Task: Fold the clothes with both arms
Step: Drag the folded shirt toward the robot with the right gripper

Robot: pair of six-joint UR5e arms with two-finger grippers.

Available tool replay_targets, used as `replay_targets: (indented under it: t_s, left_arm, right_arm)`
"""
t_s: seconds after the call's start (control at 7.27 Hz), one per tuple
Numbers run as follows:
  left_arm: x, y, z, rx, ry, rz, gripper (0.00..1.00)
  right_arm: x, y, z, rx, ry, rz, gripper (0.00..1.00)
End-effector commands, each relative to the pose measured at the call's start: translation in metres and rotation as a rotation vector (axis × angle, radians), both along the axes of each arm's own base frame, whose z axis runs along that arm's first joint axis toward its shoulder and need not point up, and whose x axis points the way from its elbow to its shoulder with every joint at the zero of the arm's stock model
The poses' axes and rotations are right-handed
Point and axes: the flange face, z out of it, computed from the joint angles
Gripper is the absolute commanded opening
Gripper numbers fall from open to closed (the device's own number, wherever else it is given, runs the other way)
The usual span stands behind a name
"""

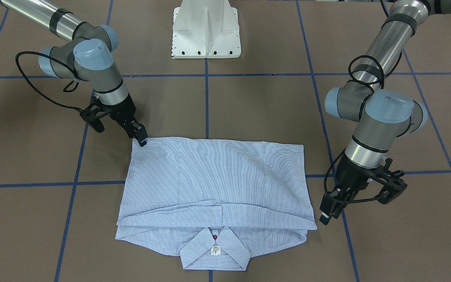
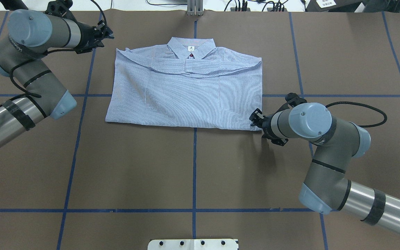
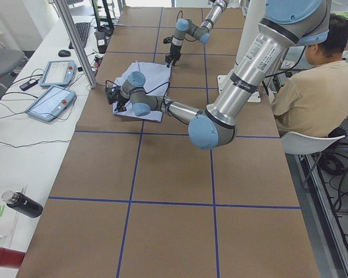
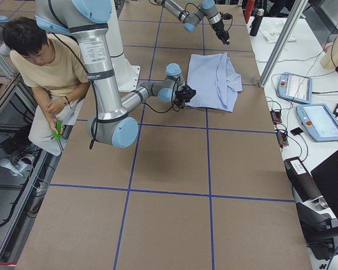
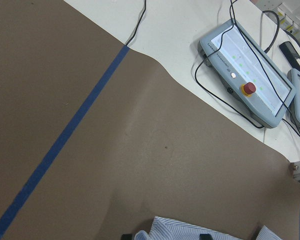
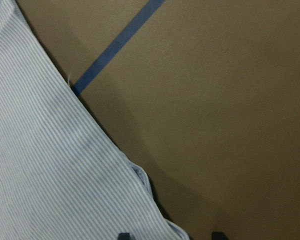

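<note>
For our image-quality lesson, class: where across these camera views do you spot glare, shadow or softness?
Front-facing view: glare streaks the metal tube of the left arm, shirt stripes crisp. Overhead view: faint shadow on the table under the right arm. Right wrist view: slightly soft, dark shadow along the shirt's edge.

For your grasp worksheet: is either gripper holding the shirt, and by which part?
Nothing looks clamped. The right gripper stands open at a corner of the shirt, cloth between its fingertips; the left gripper hangs open above the table beside the shirt.
</note>
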Motion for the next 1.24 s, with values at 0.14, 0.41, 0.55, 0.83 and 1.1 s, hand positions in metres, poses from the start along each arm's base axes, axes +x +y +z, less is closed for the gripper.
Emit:
replay_targets:
  t_s: [0.14,0.41,0.55,0.83,1.1]
  left_arm:
    - [0.001,0.001,0.002,-0.002,-0.003,0.002,0.54]
    - [0.000,0.001,0.001,0.001,-0.002,0.000,0.54]
    - [0.000,0.001,-0.003,0.006,0.004,0.001,0.54]
    - [-0.012,0.018,-0.031,0.054,0.050,0.005,0.54]
    - [-0.016,0.040,-0.067,0.110,0.101,0.022,0.54]
  right_arm:
    - [0.005,0.003,-0.017,0.008,-0.027,-0.007,0.00]
    - [0.013,0.005,-0.023,0.009,-0.041,-0.013,0.00]
    - [0.037,0.022,-0.015,0.007,-0.044,-0.019,0.00]
    - [0.062,0.099,-0.005,-0.001,-0.051,-0.126,0.00]
    - [0.068,0.176,-0.004,-0.083,-0.077,-0.319,0.00]
